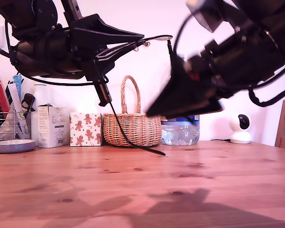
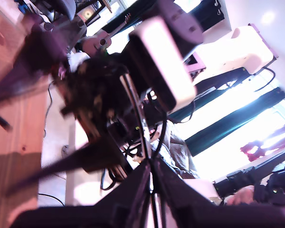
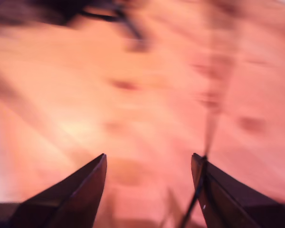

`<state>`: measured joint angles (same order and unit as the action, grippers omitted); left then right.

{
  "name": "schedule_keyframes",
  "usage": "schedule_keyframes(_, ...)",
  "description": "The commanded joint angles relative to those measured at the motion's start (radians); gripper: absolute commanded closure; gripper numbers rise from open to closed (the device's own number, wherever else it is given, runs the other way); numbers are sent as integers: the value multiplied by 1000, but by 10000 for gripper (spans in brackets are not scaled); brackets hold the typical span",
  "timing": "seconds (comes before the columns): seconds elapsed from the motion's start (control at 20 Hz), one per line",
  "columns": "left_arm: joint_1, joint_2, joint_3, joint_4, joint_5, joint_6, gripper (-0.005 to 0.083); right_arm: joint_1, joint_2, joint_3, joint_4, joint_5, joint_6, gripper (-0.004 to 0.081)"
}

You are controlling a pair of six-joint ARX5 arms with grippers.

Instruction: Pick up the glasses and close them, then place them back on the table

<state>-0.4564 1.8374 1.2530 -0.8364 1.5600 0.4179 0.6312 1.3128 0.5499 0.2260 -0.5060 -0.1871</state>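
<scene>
The glasses (image 1: 156, 38) hang high above the table (image 1: 142, 190), a thin black frame with clear lenses. My first gripper (image 1: 140, 42), the arm on the exterior view's left, is shut on their frame; in the first wrist view the frame's wire (image 2: 141, 137) rises from my closed gripper (image 2: 149, 167). My second gripper (image 1: 156, 107), blurred, comes in from the exterior view's right. Its wrist view shows it open (image 3: 149, 156) over the table (image 3: 133, 109), with a slim temple arm (image 3: 198, 190) lying against one finger (image 3: 228, 194).
At the back of the table stand a wicker basket (image 1: 132, 128), a water bottle (image 1: 180, 132), two small boxes (image 1: 85, 129), a utensil rack with a plate (image 1: 12, 145) and a white camera (image 1: 240, 128). A thin black line (image 1: 133, 137) dangles below the first arm.
</scene>
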Motion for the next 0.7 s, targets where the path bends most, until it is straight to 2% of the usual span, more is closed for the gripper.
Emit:
schedule_keyframes(0.0, 5, 22, -6, 17, 113, 0, 796, 19, -7, 1, 7, -88, 27, 260)
schedule_keyframes(0.15, 11, 22, -6, 26, 113, 0, 796, 53, -9, 2, -16, -233, 62, 260)
schedule_keyframes(0.25, 20, 22, -6, 27, 113, 0, 796, 75, -9, 2, -87, -306, 67, 260)
schedule_keyframes(0.45, 31, 22, -6, 25, 113, -3, 796, 110, -9, 2, -211, -290, 56, 266)
schedule_keyframes(0.55, 31, 22, -6, 26, 114, -42, 796, 120, -9, 2, -228, -210, 52, 266)
schedule_keyframes(0.65, 31, 22, -6, 26, 114, -83, 796, 131, -10, 3, -223, -120, 2, 265)
